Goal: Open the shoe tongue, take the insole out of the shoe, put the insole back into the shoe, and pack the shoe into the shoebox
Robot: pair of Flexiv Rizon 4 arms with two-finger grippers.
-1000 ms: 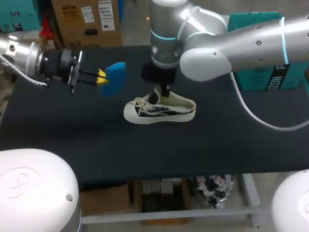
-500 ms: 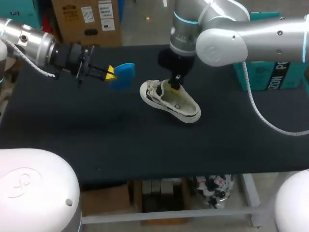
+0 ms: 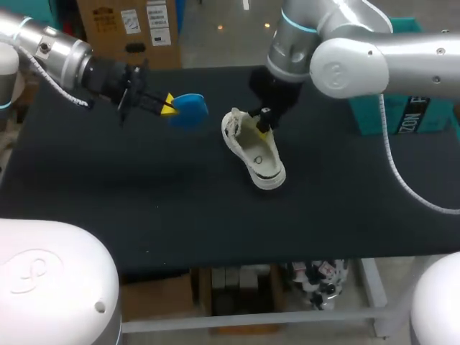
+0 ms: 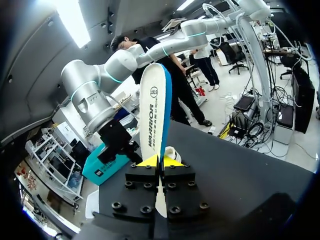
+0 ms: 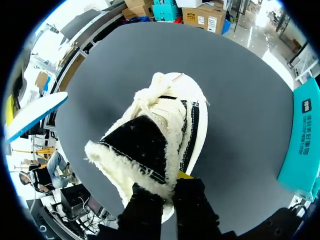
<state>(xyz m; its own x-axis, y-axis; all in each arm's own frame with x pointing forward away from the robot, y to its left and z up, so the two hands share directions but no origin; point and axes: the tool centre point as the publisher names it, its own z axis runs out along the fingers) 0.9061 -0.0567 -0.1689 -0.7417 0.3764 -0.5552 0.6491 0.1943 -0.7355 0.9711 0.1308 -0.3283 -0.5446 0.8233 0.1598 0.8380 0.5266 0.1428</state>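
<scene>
- Black table, head view: left gripper is pinched shut on the blue insole, held in the air near the shoe. Right gripper is clamped at the shoe's lace end. Arms are close, so they could clash on approach.
- Left wrist view: insole stands up from my closed gripper, gripped at one end only. Prob. pivots or slips if it jams on the shoe's rim.
- Right wrist view: gripper holds the shoe by the side edge of its opening. Soft hold, so the shoe may twist & shut the opening.
</scene>
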